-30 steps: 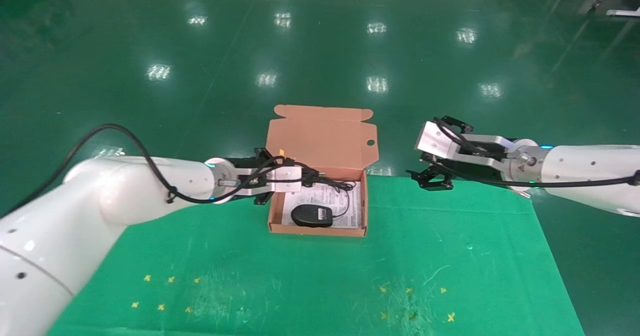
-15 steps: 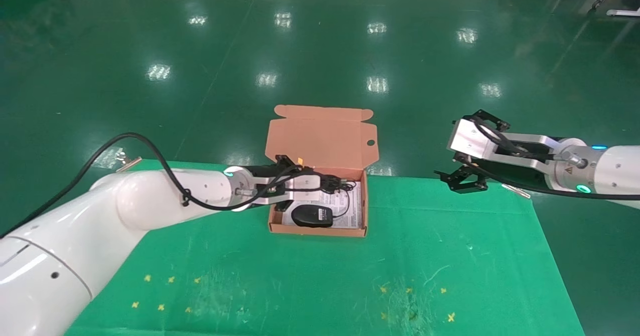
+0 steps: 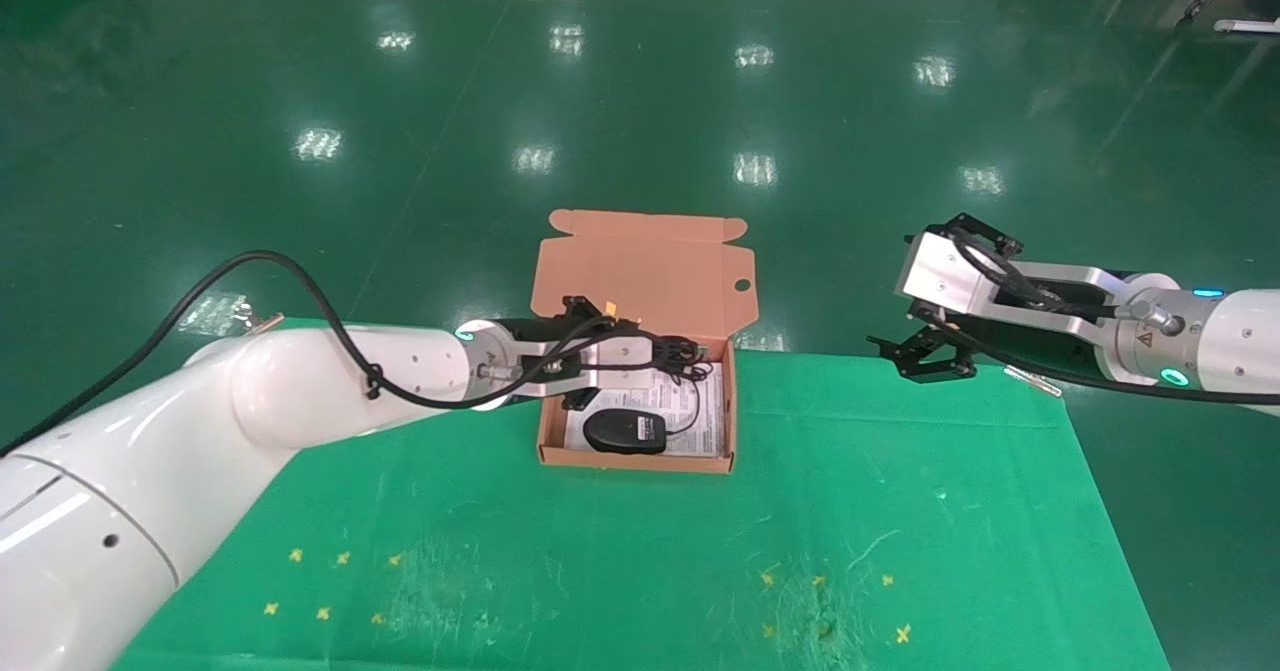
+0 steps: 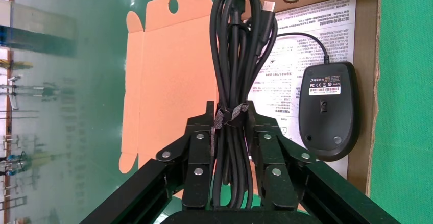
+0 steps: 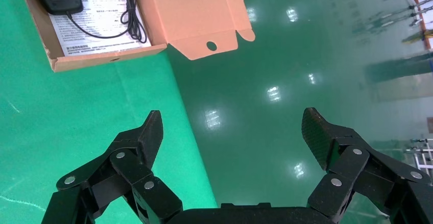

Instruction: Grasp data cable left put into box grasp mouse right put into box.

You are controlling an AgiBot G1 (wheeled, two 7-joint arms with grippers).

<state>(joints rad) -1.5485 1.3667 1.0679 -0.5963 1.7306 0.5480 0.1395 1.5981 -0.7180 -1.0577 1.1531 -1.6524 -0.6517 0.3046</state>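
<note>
The salmon-orange box [image 3: 730, 421] stands open at the table's far middle, its flap lid [image 3: 645, 271] folded back. The black mouse [image 3: 625, 433] lies upside down on a printed sheet inside it, also in the left wrist view [image 4: 328, 109]. My left gripper [image 3: 680, 353] is shut on the bundled black data cable [image 4: 237, 55] and holds it over the box's back part. The cable's plug end [image 4: 267, 5] points toward the box's right wall. My right gripper [image 3: 925, 359] is open and empty at the table's far right edge, its fingertips [image 5: 152, 127] spread wide over the floor.
A printed instruction sheet [image 4: 296, 45] lines the box floor. The green table cloth [image 3: 640, 551] has small yellow cross marks near the front. The glossy green floor [image 3: 640, 101] lies beyond the table's far edge. The mouse's thin cord [image 5: 125, 20] lies coiled in the box.
My left gripper has moved right with the data cable, from the box's left wall to over its back part. My right gripper has drawn away to the right, staying open.
</note>
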